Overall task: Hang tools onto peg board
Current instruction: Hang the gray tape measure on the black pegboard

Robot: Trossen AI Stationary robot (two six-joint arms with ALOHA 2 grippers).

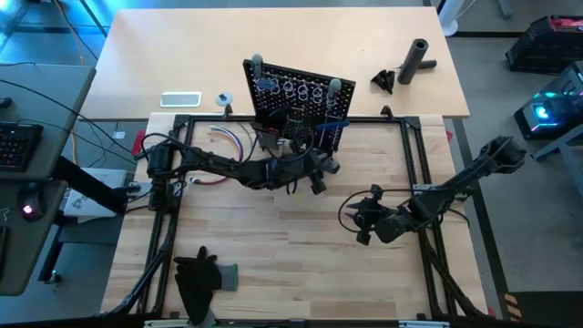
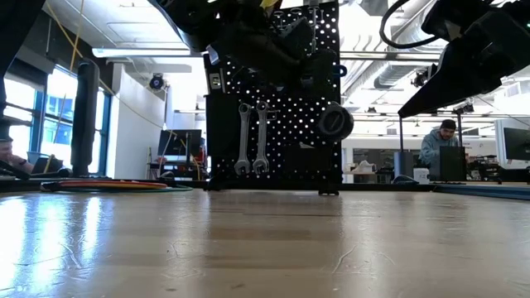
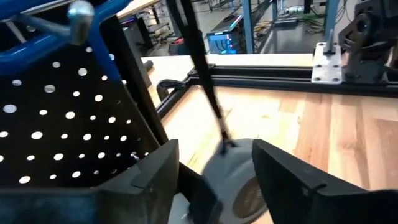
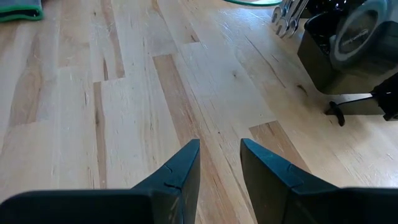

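Note:
The black peg board point(image 1: 296, 100) stands upright at the table's far middle. Two silver wrenches point(image 2: 251, 136) hang on its face. A small round tape measure point(image 2: 335, 122) hangs in front of the board's right part by a black strap point(image 3: 202, 74). My left gripper point(image 3: 214, 149) is at the board, open, with one finger on each side of the tape measure point(image 3: 233, 186). My right gripper point(image 4: 221, 146) waits open over bare wood at the right point(image 1: 362, 219), with nothing between its fingers. My left gripper's open fingers point(image 3: 155, 180) flank the tape measure's round body, coming level from the table's left side. Whether either finger touches it I cannot tell. The tape measure hangs from its strap, clear of the table.
A black frame point(image 1: 419, 164) rims the work area. Coloured wires point(image 1: 228, 137) lie left of the board, and a black glove-like cloth point(image 1: 196, 278) lies near the front left. A black cylinder point(image 1: 417, 59) stands at the far right. A person point(image 2: 435, 149) sits in the room behind.

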